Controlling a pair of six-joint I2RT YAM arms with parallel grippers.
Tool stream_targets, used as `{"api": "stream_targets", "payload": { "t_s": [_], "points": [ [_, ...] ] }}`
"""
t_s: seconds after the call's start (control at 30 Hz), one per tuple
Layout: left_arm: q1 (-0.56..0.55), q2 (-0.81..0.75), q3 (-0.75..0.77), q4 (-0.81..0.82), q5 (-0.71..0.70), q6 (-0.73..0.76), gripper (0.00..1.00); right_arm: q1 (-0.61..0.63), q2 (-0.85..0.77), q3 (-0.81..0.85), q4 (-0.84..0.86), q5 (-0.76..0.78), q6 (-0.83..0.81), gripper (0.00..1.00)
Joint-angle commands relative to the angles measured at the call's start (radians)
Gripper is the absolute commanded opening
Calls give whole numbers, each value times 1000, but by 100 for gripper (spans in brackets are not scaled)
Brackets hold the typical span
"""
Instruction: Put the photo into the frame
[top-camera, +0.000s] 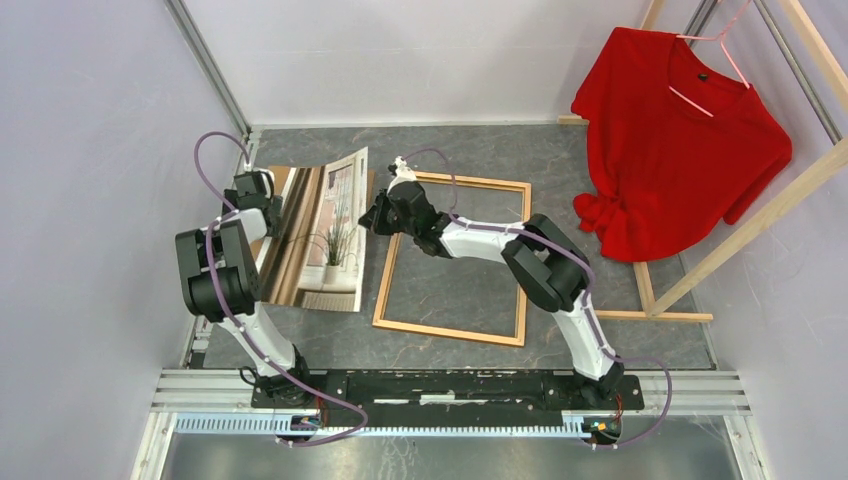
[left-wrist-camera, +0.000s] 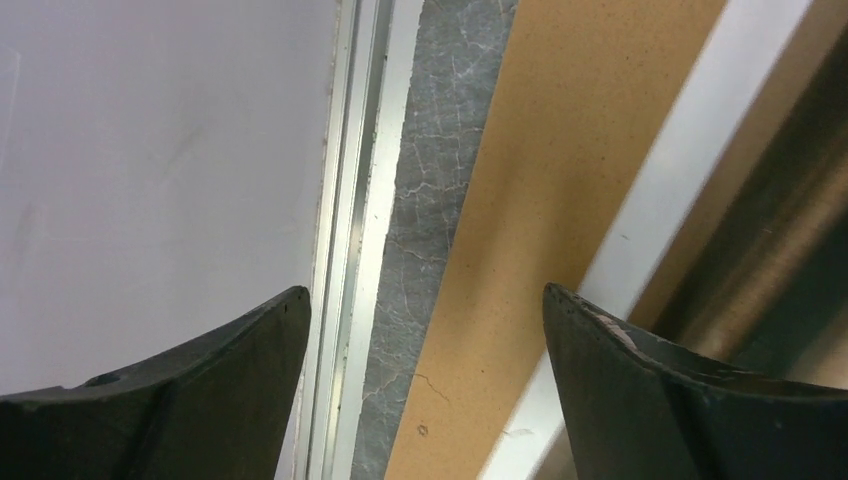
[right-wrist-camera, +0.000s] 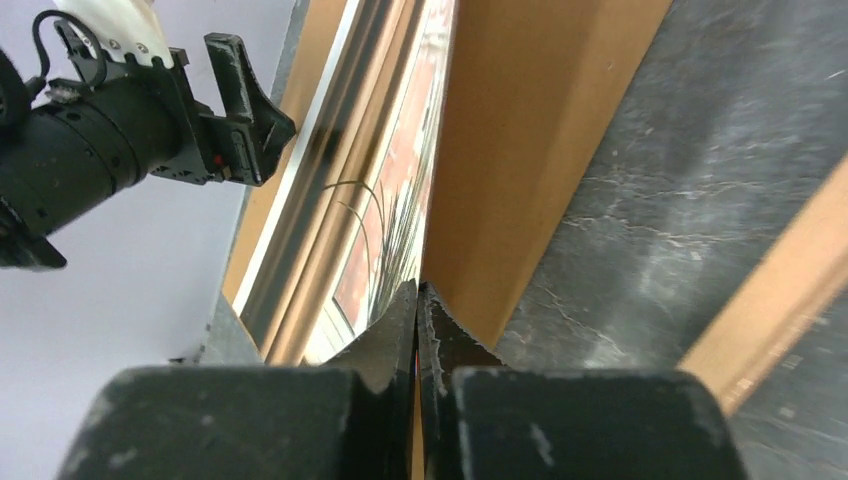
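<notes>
The photo (top-camera: 322, 232), a window scene with a spiky plant, lies at the left on a brown cardboard backing board (top-camera: 281, 180), with its right edge lifted. My right gripper (top-camera: 372, 218) is shut on that right edge; in the right wrist view the print (right-wrist-camera: 395, 190) rises left of my closed fingers (right-wrist-camera: 395, 335) and the board (right-wrist-camera: 520, 150) lies to their right. The orange-brown frame (top-camera: 385, 285) lies flat just right of the photo; one of its rails (right-wrist-camera: 780, 300) also shows in the right wrist view. My left gripper (top-camera: 262, 190) is open and empty over the board's left edge (left-wrist-camera: 540, 200), beside the photo's white border (left-wrist-camera: 670, 200).
A red shirt (top-camera: 680, 140) hangs on a pale wooden rack (top-camera: 760, 215) at the back right. An aluminium rail (left-wrist-camera: 350, 200) and the white wall run close along the board's left side. Grey tabletop (top-camera: 455, 265) shows inside the frame.
</notes>
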Motion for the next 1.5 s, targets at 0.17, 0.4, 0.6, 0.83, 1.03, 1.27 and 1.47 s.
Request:
{"api": "stream_targets", "payload": {
  "t_s": [0.17,0.4,0.6,0.83,1.03,1.27,1.47],
  "points": [
    [19,-89,2,-285,132,44,94,-74,-471,-110,-192,-19,-405,0],
    [18,-150,-11,-329,195,36,98,-217,-870,-151,-687,211,-764,0],
    [19,-187,-13,-345,213,35,100,-217,-1092,-116,-948,533,-922,0],
    [18,-189,-15,-354,238,24,100,-148,-1062,-80,-1175,727,-888,0],
    [18,-182,-19,-352,238,22,100,-24,-852,-86,-1341,731,-708,0],
    [15,-194,-21,-352,248,14,100,4,-760,-295,-996,163,-490,0],
    [13,-215,-41,-336,235,17,100,-25,-598,-197,-985,89,-220,0]
  ]
}}
